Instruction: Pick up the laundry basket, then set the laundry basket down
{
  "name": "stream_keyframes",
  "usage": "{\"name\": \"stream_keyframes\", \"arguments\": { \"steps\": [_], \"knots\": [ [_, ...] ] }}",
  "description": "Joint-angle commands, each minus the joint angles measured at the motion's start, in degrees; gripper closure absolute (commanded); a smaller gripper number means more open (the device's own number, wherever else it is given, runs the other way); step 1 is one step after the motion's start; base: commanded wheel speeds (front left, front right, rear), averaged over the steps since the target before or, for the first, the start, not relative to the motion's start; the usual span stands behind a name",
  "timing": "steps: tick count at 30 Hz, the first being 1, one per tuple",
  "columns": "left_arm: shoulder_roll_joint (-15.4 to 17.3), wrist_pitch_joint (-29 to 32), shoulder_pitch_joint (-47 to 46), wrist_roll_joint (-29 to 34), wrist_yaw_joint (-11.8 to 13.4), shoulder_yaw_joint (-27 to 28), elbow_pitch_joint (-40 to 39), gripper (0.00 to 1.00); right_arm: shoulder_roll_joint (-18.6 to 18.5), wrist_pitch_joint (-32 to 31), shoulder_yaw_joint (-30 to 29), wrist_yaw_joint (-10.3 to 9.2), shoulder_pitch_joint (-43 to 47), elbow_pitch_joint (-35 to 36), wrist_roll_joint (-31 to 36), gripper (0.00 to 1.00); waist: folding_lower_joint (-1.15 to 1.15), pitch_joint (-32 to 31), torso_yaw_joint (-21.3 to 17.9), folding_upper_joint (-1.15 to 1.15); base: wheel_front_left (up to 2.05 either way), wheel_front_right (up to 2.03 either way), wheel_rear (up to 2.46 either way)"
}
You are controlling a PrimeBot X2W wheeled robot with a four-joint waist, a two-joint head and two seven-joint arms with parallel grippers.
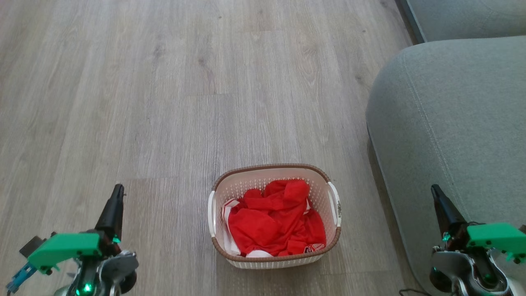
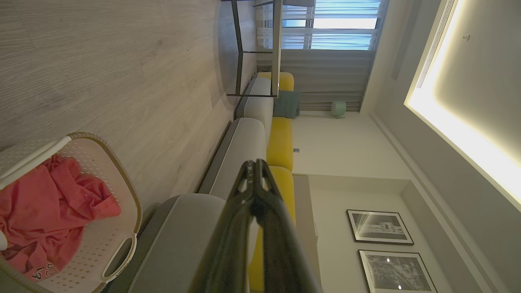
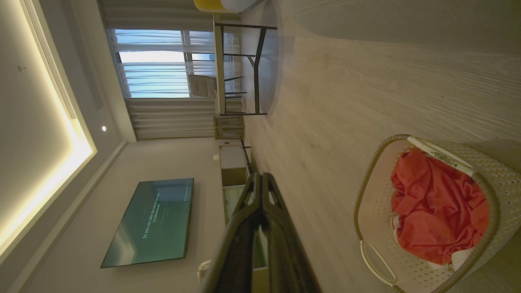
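Sitting upright on the pale wood-grain floor [image 1: 164,102], the laundry basket [image 1: 269,167] is resting near the robot, roughly midway between its two arms, and is holding a crumpled red garment [image 1: 275,218] with white trim. A grey sofa [image 1: 452,123] is standing just to the right of the basket, apart from it. The left gripper [image 1: 118,190] is hovering well to the left of the basket, its fingers pressed together on nothing. The right gripper [image 1: 434,190] is hovering to the right, against the sofa's edge in the head view, likewise clenched and empty. Farther off, a dark-legged table [image 3: 240,69] is standing on the floor before a curtained window [image 3: 163,61] that is letting in daylight. A wall screen [image 3: 152,221] is showing text, yellow cushions [image 2: 281,138] are lining the sofa back, framed pictures [image 2: 380,227] are hanging on the wall, and a ceiling cove [image 2: 447,134] is glowing.
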State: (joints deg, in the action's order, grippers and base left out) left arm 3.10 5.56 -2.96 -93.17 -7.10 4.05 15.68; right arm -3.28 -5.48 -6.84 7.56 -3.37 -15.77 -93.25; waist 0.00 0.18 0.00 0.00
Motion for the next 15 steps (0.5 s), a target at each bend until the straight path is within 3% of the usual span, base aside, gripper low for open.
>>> {"name": "stream_keyframes", "arguments": {
  "steps": [1,15],
  "knots": [
    [0.2,0.4,-3.2,0.5,-0.4,1.8,-1.7,1.00,-0.1,-0.4,1.0,-0.08,-2.7,1.8,0.5,1.00,0.00,0.0,0.0,0.00,0.00,0.00,0.00],
    [0.2,0.5,-3.2,0.6,-0.4,2.0,-1.7,1.00,-0.1,-0.5,0.9,-0.08,-2.8,1.8,0.6,1.00,0.00,0.0,0.0,0.00,0.00,0.00,0.00]
  ]
}}
